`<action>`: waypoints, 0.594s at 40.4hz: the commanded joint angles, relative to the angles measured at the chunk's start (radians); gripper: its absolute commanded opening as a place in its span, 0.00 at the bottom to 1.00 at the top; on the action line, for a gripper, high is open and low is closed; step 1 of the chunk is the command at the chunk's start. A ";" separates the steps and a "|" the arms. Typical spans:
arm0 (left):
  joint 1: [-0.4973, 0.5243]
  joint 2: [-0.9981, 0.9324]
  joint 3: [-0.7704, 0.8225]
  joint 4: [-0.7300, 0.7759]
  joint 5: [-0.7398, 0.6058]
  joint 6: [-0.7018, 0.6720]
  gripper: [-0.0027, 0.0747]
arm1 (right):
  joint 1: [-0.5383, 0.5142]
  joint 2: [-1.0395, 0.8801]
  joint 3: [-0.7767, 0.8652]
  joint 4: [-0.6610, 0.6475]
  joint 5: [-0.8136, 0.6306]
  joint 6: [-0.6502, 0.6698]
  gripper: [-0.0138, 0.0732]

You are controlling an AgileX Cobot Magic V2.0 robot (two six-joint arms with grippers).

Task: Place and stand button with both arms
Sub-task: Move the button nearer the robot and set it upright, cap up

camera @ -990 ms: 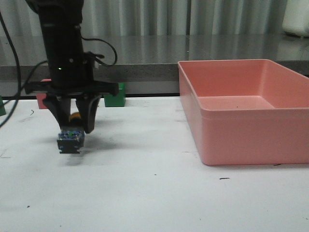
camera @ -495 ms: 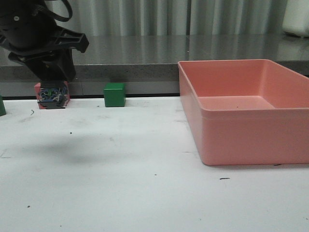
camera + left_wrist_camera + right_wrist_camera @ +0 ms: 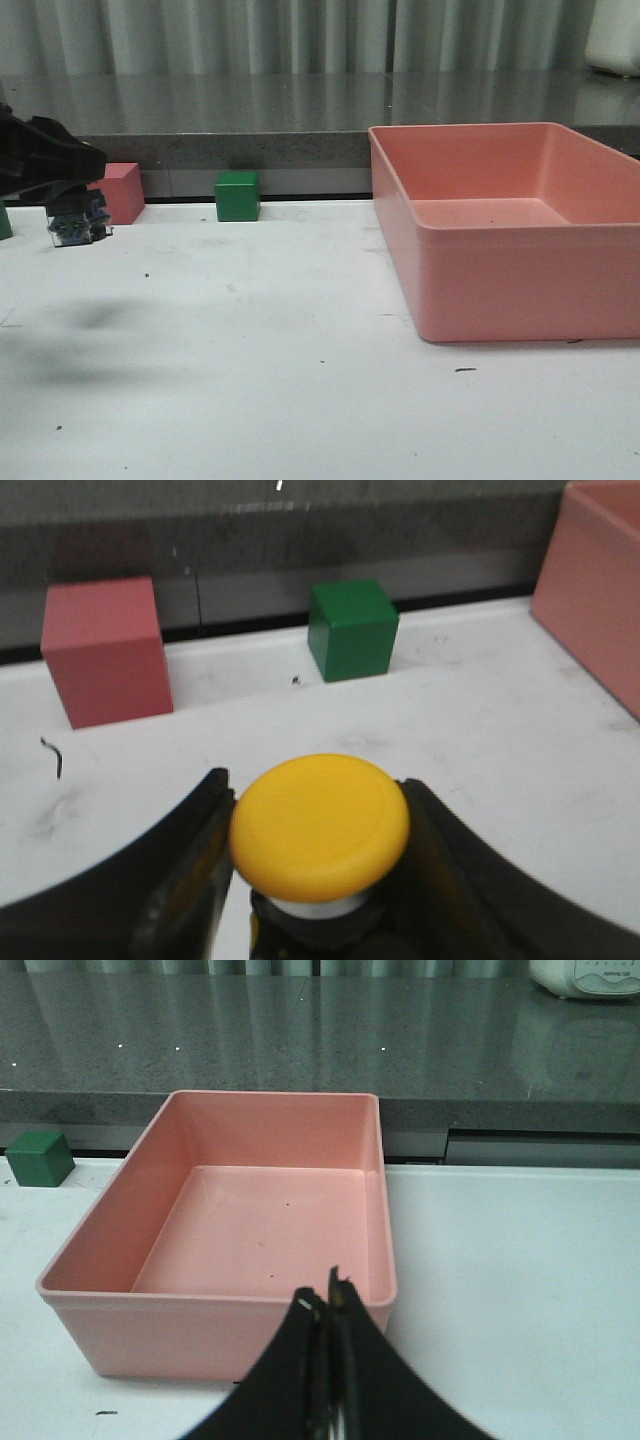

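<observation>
White table: left tool pinches the button aloft, right tool pressed together; no writing legible.

Black all over — the left gripper is formed of two broad, curved, matte fingers; the right gripper is tapered to thin, pale-flecked tips.
</observation>
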 commanded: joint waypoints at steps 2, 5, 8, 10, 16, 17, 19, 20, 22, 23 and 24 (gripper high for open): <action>0.003 0.007 0.039 -0.032 -0.294 0.051 0.28 | -0.006 0.011 -0.022 -0.016 -0.079 -0.009 0.08; 0.003 0.055 0.053 -0.070 -0.347 0.072 0.28 | -0.006 0.011 -0.022 -0.016 -0.079 -0.009 0.08; 0.003 0.109 0.063 -0.096 -0.397 0.118 0.28 | -0.006 0.011 -0.022 -0.016 -0.079 -0.009 0.08; 0.003 0.143 0.070 -0.101 -0.451 0.129 0.28 | -0.006 0.011 -0.022 -0.016 -0.079 -0.009 0.08; 0.003 0.224 0.098 -0.108 -0.649 0.130 0.28 | -0.006 0.011 -0.022 -0.016 -0.079 -0.009 0.08; 0.003 0.234 0.098 -0.115 -0.647 0.130 0.28 | -0.006 0.011 -0.022 -0.016 -0.079 -0.009 0.08; 0.003 0.253 0.100 -0.130 -0.647 0.130 0.28 | -0.006 0.011 -0.022 -0.016 -0.079 -0.009 0.08; 0.003 0.266 0.100 -0.149 -0.647 0.130 0.28 | -0.006 0.011 -0.022 -0.016 -0.079 -0.009 0.08; 0.003 0.280 0.100 -0.149 -0.647 0.130 0.28 | -0.006 0.011 -0.022 -0.016 -0.079 -0.009 0.08; 0.003 0.284 0.100 -0.149 -0.647 0.130 0.28 | -0.006 0.011 -0.022 -0.016 -0.079 -0.009 0.08; 0.003 0.286 0.100 -0.149 -0.647 0.130 0.28 | -0.006 0.011 -0.022 -0.016 -0.079 -0.009 0.08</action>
